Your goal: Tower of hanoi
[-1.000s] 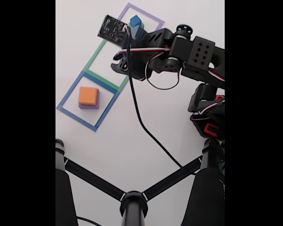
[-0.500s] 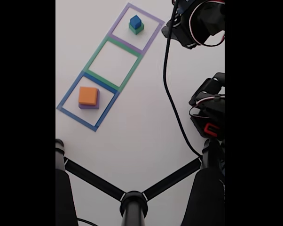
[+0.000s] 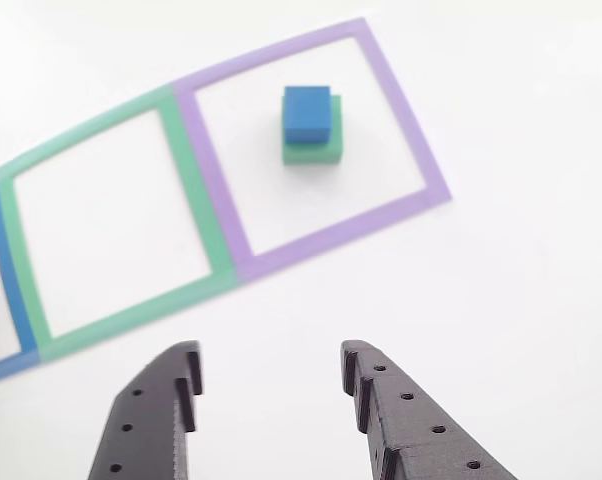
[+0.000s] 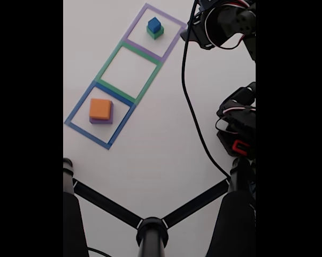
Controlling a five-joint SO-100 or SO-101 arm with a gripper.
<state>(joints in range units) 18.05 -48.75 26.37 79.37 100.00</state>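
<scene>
My gripper (image 3: pixel 269 380) is empty, fingers spread, hovering short of the purple tape square (image 3: pixel 426 160). Blue cube (image 3: pixel 307 111) sits on green block (image 3: pixel 316 150) inside it; orange block (image 4: pixel 100 108) on purple block (image 4: pixel 102 120) in the blue tape square (image 4: pixel 76 110). Between moves, I judge; next: reach in, pinch the blue cube.

The arm hovers short of the blue cube (image 4: pixel 154 24), its gripper (image 3: pixel 271 370) now empty.

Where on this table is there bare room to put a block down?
The green tape square is bare, between the purple tape square and the blue tape square. The blue block on the green block fills the purple one's middle; the orange block on the purple block occupies the blue one.
</scene>
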